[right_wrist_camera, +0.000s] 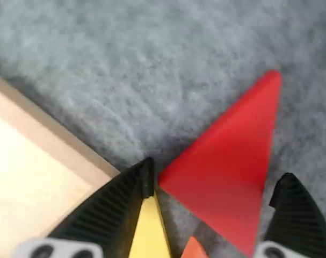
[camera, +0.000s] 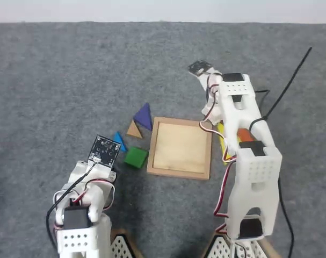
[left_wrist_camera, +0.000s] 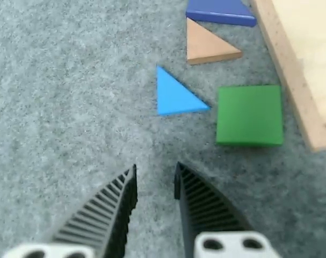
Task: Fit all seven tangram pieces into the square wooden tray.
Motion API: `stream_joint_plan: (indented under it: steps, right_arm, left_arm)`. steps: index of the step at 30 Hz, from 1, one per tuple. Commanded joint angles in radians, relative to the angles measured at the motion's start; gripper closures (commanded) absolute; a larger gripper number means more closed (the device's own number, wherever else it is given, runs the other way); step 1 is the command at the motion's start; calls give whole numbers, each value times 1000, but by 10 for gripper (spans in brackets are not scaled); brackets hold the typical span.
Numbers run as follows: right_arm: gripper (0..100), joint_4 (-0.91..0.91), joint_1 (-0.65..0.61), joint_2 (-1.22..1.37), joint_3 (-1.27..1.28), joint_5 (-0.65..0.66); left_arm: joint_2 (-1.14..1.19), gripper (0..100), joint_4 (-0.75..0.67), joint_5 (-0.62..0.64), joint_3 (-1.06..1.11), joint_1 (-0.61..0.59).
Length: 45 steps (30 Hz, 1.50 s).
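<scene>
Jaws spread wide, the right gripper [right_wrist_camera: 216, 169] straddles the red triangle [right_wrist_camera: 232, 156], which lies on the carpet [right_wrist_camera: 152, 54] just beside the wooden tray [right_wrist_camera: 50, 134].

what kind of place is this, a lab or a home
Probably a robotics lab or hobby bench, hard to tell which: a grey carpeted table, a white printed arm and a wooden tray beside a green square.

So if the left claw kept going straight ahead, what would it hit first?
Probably the light blue triangle, lying just ahead of the left gripper; the green square sits off to one side.
</scene>
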Motion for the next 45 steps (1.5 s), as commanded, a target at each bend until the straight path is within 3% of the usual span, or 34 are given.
stream_joint_plan:
  steps: [1,4,11,19,28,39,45]
  right_arm:
    - [641,19,-30,4,-23,43]
    - [681,21,-25,5,-20,44]
    - [916,50,-24,5,-20,44]
    - [919,48,15,-53,-44,-44]
    - [919,157,51,-366,-44,-137]
    - [921,407,-151,-460,-44,-272]
    - [917,309,-48,-510,-43,-258]
  left_arm:
    - [-20,892,-11,-12,-7,-8]
    - [-20,892,-11,-12,-7,-8]
    - [-20,892,-11,-12,-7,-8]
    - [-20,892,-11,-12,-7,-8]
    - [-20,892,-11,-12,-7,-8]
    - [-20,892,-11,-12,-7,-8]
    - [-20,892,-11,-14,-7,-8]
